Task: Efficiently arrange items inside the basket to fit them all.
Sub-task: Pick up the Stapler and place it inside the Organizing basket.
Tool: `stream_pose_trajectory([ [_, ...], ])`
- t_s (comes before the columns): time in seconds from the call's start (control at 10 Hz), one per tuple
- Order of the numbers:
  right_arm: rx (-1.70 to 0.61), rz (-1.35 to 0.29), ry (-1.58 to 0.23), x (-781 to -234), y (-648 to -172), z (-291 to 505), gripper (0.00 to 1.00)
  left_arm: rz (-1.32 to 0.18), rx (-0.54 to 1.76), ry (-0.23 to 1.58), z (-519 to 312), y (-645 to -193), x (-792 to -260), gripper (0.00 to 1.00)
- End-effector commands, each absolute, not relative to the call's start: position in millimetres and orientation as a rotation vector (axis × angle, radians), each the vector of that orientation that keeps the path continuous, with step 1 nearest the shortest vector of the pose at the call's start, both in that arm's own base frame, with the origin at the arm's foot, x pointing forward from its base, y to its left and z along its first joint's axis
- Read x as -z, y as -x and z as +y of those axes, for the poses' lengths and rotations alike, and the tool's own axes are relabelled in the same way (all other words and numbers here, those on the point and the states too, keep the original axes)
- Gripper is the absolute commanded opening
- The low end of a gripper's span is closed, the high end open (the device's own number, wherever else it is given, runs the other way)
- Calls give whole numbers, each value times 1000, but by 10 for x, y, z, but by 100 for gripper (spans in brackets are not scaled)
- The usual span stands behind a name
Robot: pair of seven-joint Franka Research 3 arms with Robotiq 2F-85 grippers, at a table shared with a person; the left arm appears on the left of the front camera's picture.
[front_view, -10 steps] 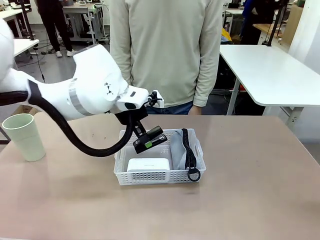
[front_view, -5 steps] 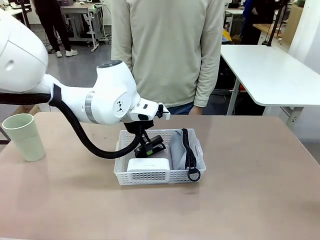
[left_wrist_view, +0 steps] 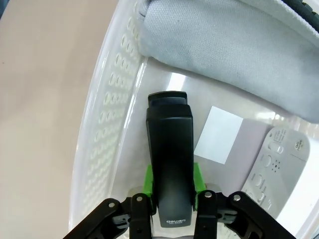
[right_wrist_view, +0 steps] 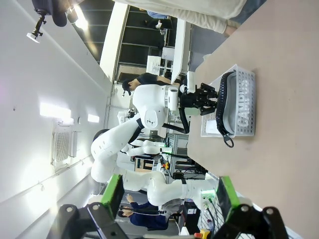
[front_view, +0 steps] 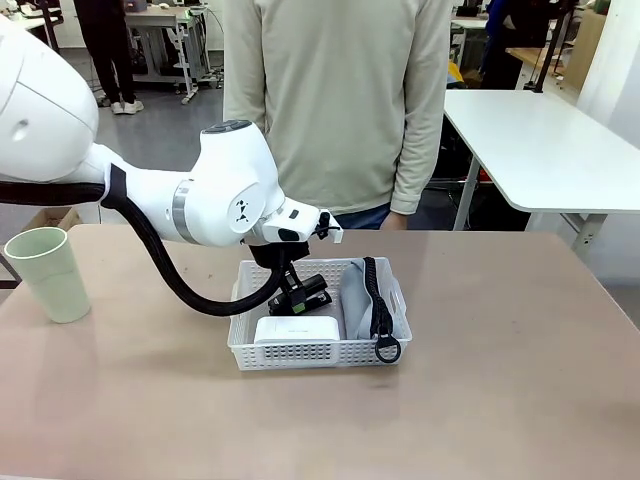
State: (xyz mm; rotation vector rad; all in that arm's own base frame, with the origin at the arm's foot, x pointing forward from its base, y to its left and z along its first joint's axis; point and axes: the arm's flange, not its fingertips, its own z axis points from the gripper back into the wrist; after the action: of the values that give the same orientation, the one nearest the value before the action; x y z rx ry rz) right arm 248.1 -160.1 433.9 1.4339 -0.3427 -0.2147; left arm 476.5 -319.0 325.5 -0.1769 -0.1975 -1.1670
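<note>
So the left gripper [front_view: 297, 297] is down inside the shallow white plastic basket with perforated sides [front_view: 318, 352], jaws opening around the small black stapler [left_wrist_view: 169, 134]. The green pads [left_wrist_view: 148, 179] stand either side of its back end. The stapler lies about level along the basket's perforated wall, nose close to the floor. Can't tell whether it actually touches.

The basket sits about mid-table, a bit nearer the far edge. Inside it, the white rounded box [front_view: 296, 329] lies flat in the near left corner, just beside the stapler. The grey fabric zip pouch [front_view: 356, 300] takes up the right side, propped against that end. Its black strap [front_view: 376, 292] runs along the top and its ring hangs over the near rim. In the right wrist view you can read "CAMPUS" on the basket's side.

The tall pale green cup [front_view: 48, 274] stands upright out by the table's left edge, well apart from the basket.

The right gripper [right_wrist_view: 170, 191] is up in the air, well off from the basket, with its jaws spread wide and nothing between them.

A person in a beige long-sleeved top [front_view: 340, 100] is standing at the far edge.
</note>
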Motion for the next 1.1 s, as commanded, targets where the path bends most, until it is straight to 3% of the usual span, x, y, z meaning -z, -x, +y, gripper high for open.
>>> stream_pose_trajectory([
  [0.0, 229, -348, -1456, -4393, -2481, -1582, 100, -187, 1170, 164, -3201, -4780, -3306, 89],
  [0.1, 229, -348, -1456, -4393, -2481, -1582, 100, -195, 1168, 162, -3201, -4778, -3313, 100],
  [0.2, 229, -348, -1456, -4393, -2481, -1582, 100, -200, 1172, 165, -3194, -4775, -3325, 92],
  [0.3, 229, -348, -1456, -4393, -2481, -1582, 100, -211, 1165, 167, -3181, -4780, -3342, 100],
  [0.6, 229, -348, -1456, -4393, -2481, -1582, 100, -244, 1153, 178, -3076, -4780, -3496, 100],
  [1.0, 229, -348, -1456, -4393, -2481, -1582, 100, -360, 1249, 410, -2408, -4375, -4558, 100],
])
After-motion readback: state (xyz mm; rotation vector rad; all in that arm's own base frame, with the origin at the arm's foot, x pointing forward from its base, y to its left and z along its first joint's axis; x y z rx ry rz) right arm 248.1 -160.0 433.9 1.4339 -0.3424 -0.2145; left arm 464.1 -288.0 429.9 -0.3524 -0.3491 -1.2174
